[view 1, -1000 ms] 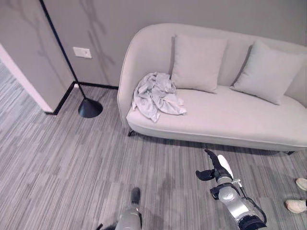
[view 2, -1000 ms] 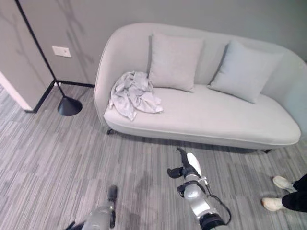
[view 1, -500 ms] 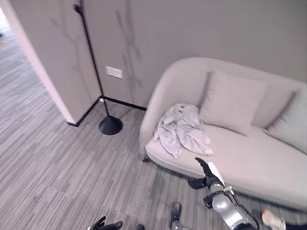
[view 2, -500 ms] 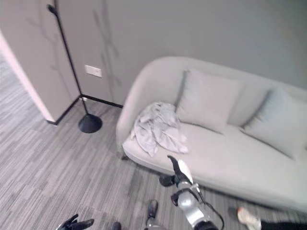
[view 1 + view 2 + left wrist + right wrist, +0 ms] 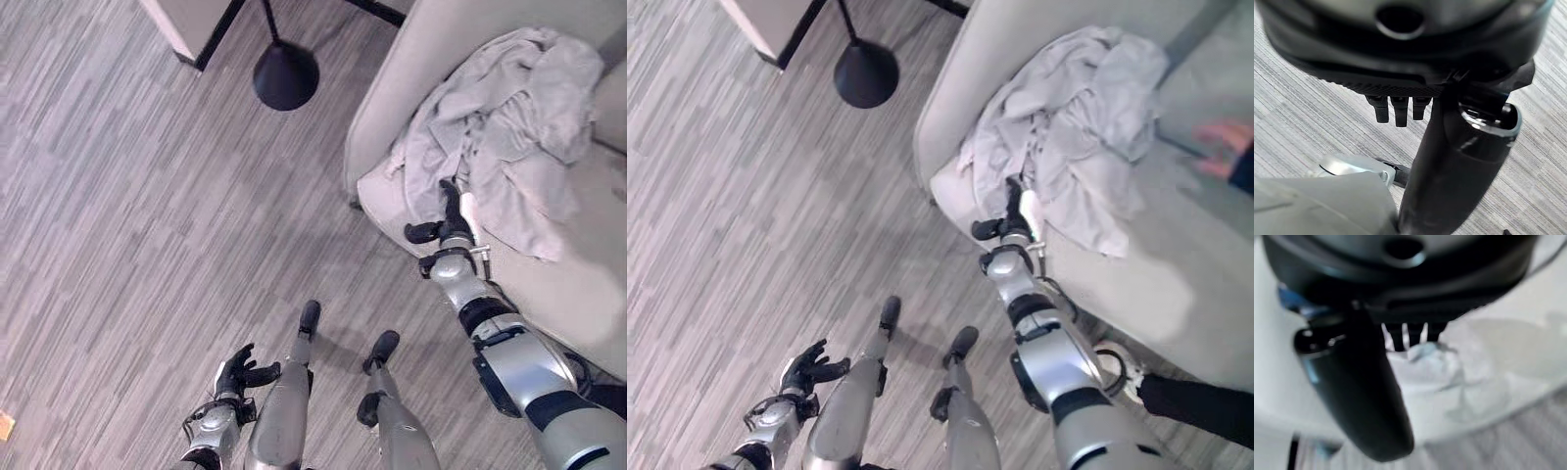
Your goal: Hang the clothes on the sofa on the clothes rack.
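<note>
A crumpled grey garment (image 5: 505, 147) lies on the pale sofa (image 5: 387, 117) near a coat stand's base (image 5: 285, 74). The right hand (image 5: 449, 217), fingers straight, reaches its edge; the left hand (image 5: 239, 370) hangs spread above the floor.

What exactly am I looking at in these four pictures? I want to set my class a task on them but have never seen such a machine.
This is a two-legged robot with two arms, each ending in a dark hand. Two pictures come from cameras on its head, looking down; the other two come from cameras on its wrists, looking along each hand. On the pale sofa lies a crumpled grey garment, which the robot should hang up. The right hand reaches out over the sofa's edge at the cloth, fingers straight, holding nothing. The left hand hangs low over the striped floor, relaxed and empty. A black coat stand's base stands beside the sofa.
</note>
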### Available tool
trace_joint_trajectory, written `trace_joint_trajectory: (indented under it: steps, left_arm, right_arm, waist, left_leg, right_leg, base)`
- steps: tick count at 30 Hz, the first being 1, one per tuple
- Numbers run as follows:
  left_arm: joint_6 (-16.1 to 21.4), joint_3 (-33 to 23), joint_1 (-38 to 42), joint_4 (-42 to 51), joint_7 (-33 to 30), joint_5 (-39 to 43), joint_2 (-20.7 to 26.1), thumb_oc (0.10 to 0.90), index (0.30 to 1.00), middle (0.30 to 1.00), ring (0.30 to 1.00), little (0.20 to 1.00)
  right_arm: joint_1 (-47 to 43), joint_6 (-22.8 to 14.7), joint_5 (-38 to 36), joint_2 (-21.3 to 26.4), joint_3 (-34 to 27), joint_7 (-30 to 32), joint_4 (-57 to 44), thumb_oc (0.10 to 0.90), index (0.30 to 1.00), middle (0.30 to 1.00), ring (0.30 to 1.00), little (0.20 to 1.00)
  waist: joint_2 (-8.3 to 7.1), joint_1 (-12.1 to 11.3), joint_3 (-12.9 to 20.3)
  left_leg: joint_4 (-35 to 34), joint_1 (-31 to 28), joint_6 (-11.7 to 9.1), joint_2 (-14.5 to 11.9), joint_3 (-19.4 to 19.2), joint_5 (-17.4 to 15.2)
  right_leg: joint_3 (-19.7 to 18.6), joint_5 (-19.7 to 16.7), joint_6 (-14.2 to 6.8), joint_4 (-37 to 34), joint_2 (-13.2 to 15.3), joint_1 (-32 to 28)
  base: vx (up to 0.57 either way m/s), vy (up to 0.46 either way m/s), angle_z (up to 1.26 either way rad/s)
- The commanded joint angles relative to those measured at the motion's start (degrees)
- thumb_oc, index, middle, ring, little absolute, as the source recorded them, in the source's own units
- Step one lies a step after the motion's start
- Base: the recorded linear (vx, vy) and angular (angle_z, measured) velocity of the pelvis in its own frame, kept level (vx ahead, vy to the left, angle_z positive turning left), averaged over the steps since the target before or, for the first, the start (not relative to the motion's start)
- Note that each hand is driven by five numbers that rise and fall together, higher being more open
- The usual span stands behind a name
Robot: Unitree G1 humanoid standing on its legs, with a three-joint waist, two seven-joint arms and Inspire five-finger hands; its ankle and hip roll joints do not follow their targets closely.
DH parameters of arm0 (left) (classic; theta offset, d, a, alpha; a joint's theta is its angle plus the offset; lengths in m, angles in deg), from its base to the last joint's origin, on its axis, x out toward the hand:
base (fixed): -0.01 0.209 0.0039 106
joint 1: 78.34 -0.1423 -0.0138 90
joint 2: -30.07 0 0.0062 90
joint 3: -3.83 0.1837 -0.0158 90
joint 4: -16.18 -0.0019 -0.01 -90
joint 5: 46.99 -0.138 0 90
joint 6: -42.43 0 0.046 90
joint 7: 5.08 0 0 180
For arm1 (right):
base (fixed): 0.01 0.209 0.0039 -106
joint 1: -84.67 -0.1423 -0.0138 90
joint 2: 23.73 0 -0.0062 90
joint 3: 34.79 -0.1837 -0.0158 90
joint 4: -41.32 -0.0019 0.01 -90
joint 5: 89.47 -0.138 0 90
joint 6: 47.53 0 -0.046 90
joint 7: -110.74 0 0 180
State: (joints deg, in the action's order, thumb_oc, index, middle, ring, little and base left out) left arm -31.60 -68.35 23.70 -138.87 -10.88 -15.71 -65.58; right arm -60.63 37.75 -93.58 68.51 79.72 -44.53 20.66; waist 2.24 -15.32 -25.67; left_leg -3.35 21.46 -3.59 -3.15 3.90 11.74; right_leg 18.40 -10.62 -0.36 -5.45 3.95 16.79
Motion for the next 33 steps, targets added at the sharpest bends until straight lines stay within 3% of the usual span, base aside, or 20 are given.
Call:
trace_joint_trajectory:
  steps: [1,8,12,16,20,25,33]
  left_arm:
    - [0.88,3.65,-5.19,-3.15,-0.67,-2.0,-1.15,0.8,0.9,0.9,0.9,0.9]
    - [0.11,1.38,-5.64,-4.59,-1.47,-4.08,-1.49,0.8,0.9,0.9,0.9,0.9]
    - [-0.88,-2.88,-6.49,-6.63,-1.43,-7.06,-1.49,0.8,0.9,0.9,0.9,0.9]
    - [-1.48,-5.12,-7.1,-7.97,-0.99,-9.58,-1.55,0.8,0.9,0.9,0.9,0.9]
    - [-1.7,-5.72,-7.86,-8.36,-0.6,-10.9,-1.83,0.8,0.9,0.9,0.9,0.9]
    - [-2.76,-5.47,-8.53,-9.39,0.24,-13.86,-2.79,0.8,0.9,0.9,0.9,0.9]
    - [-3.35,-4.73,-9.22,-9.55,0.63,-15.11,-3.63,0.8,0.9,0.9,0.9,0.9]
  right_arm:
    - [3.76,-3.17,-0.69,1.55,1.78,0.91,-1.29,0.8,0.9,0.9,0.9,0.9]
    - [11.61,-3.64,3.6,0.26,4.35,0.11,-13.2,0.8,0.9,0.9,0.9,0.9]
    - [24.22,-4.35,8.75,3.05,1.81,-1.87,-29.3,0.8,0.9,0.9,0.9,0.9]
    - [34.59,-5.35,10.46,4.93,-1.4,-4.7,-38.72,0.8,0.9,0.9,0.9,0.9]
    - [41.32,-5.58,11.61,5.54,-3.54,-6.35,-42.45,0.8,0.9,0.9,0.9,0.9]
    - [50.0,-5.27,12.59,4.5,-5.03,-8.83,-46.62,0.8,0.9,0.9,0.9,0.9]
    - [53.19,-4.76,12.1,3.28,-5.44,-9.05,-47.8,0.8,0.9,0.9,0.9,0.9]
  waist:
    - [-2.46,1.11,10.56]
    - [-3.85,3.06,11.93]
    - [-5.58,5.83,13.57]
    - [-6.38,8.05,15.17]
    - [-6.23,9.48,16.65]
    - [-4.82,12.01,20.06]
    - [-3.51,13.06,23.06]
  left_leg:
    - [-1.65,-0.41,-1.21,-0.2,0.62,-4.67]
    - [-1.65,-2.27,-1.06,-0.65,-0.14,-5.57]
    - [-1.65,-5.37,-0.97,-1.39,-1.44,-6.71]
    - [-1.65,-9.03,-0.79,-2.03,-2.89,-7.79]
    - [-1.65,-12.01,-0.61,-2.27,-3.89,-8.57]
    - [-1.34,-17.4,-0.4,-2.47,-5.83,-9.93]
    - [-1.07,-21.45,-0.46,-2.67,-6.95,-11.01]
  right_leg:
    - [-3.82,8.36,-6.35,0.45,3.32,-3.95]
    - [-4.65,8.94,-6.18,0.45,3.03,-5.2]
    - [-5.41,9.9,-5.88,0.45,2.73,-7.37]
    - [-6.43,10.64,-5.83,0.45,2.55,-9.91]
    - [-7.03,11.14,-5.81,0.45,2.57,-12.17]
    - [-8.23,12.03,-5.69,0.45,2.45,-16.19]
    - [-8.89,13.0,-5.39,0.45,2.13,-19.58]
  base:
    - [0.03,0.021,0.06]
    - [0.03,-0.006,-0.05]
    - [0.05,-0.038,-0.1]
    - [0.04,-0.034,-0.26]
    - [0.04,-0.023,-0.21]
    - [0.04,-0.018,-0.17]
    - [0.04,-0.017,-0.11]
